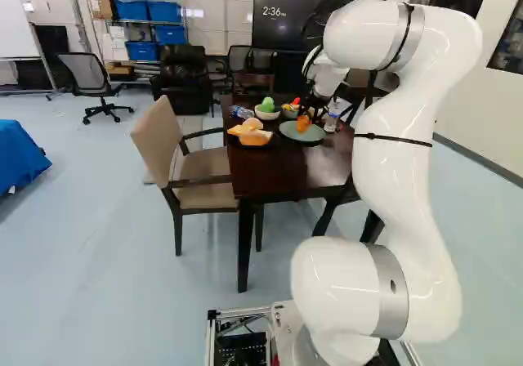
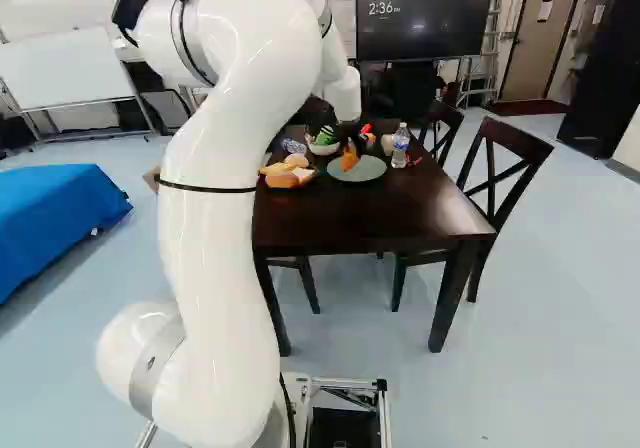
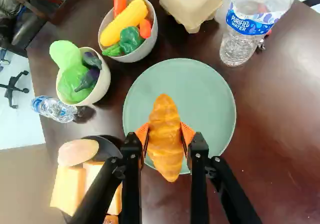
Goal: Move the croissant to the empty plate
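My gripper (image 1: 309, 111) is over the table's far part in the left base view. In the wrist view the gripper (image 3: 165, 136) is shut on the orange-brown croissant (image 3: 165, 149), a pad pressing each side of it. Behind the croissant lies the round green plate (image 3: 200, 91), with nothing else on it. The croissant overlaps the plate's middle and near rim in that view; whether it touches the plate I cannot tell. The right base view shows the croissant (image 2: 349, 158) at the far side of the plate (image 2: 362, 172).
Two bowls of toy vegetables (image 3: 148, 45) (image 3: 103, 86), a dark plate of bread (image 3: 106, 146), a cardboard carton (image 3: 192, 6) and an upright water bottle (image 3: 240, 39) surround the plate. Another bottle (image 3: 54, 109) lies beside one bowl. Chairs (image 2: 500, 178) stand around the table (image 2: 400, 208).
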